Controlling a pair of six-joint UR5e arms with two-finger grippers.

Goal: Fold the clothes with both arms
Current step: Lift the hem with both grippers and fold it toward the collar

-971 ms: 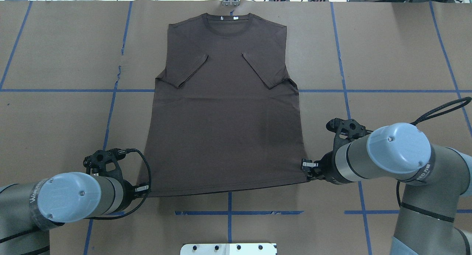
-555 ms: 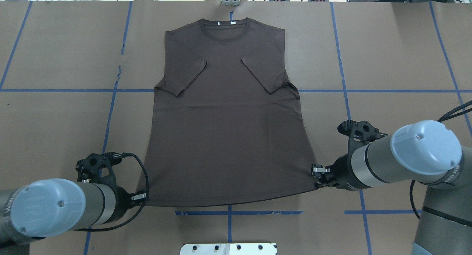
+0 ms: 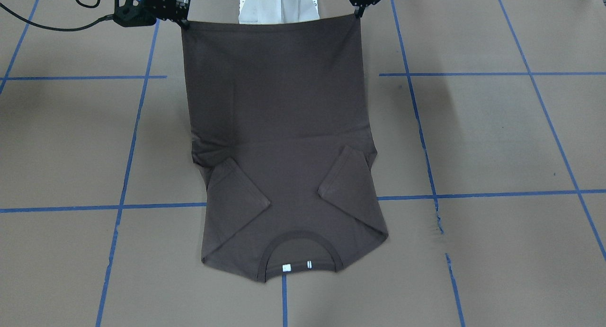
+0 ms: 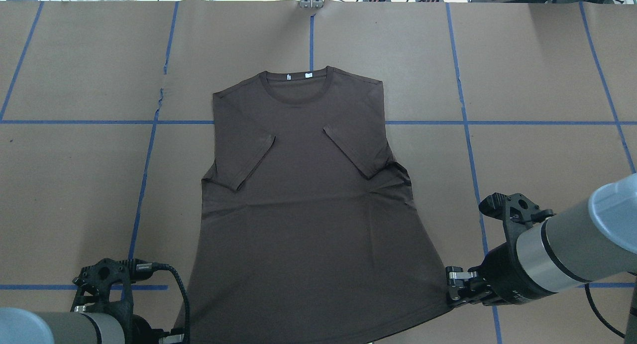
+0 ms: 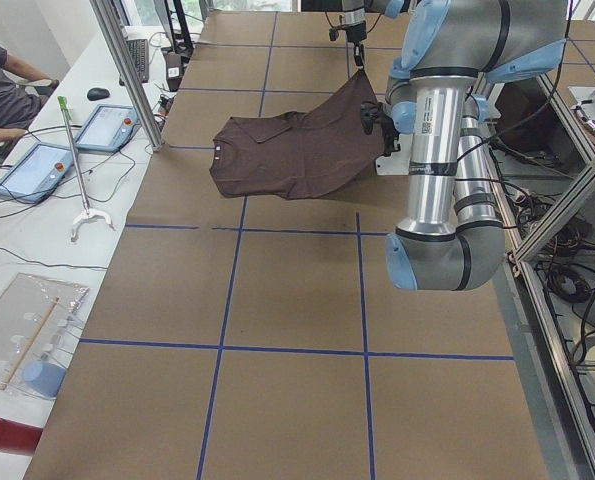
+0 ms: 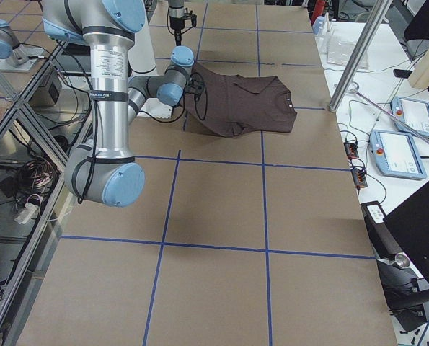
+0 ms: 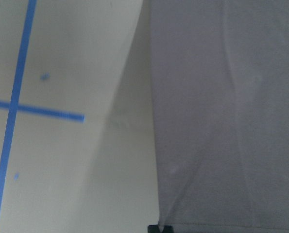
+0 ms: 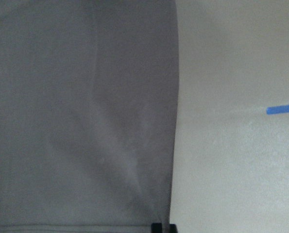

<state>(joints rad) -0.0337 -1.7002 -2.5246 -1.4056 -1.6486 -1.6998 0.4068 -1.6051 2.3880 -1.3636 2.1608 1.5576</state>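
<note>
The dark brown T-shirt [image 4: 308,209] lies with its collar far from me and both sleeves folded in over the chest. Its collar end rests on the table. Its hem is raised off the table, as the front view [image 3: 279,104] and the left side view [image 5: 307,140] show. My left gripper [image 4: 174,336] is shut on the hem's left corner, at the overhead view's bottom edge; it also shows in the front view [image 3: 358,10]. My right gripper [image 4: 450,286] is shut on the hem's right corner and also shows in the front view [image 3: 182,17]. Both wrist views show cloth [image 7: 222,121] [image 8: 81,121] hanging from the fingertips.
Brown paper with blue tape lines [image 4: 468,122] covers the table. The white pedestal [image 3: 277,7] stands on my side of the raised hem. A metal post [image 5: 127,70] stands at the far edge, with tablets [image 5: 37,165] and a seated person [image 5: 2,80] beyond it.
Both grippers have pulled back toward my base with the hem corners in them. The shirt has slid toward me, its collar now well away from the far edge, and its hem has risen.
</note>
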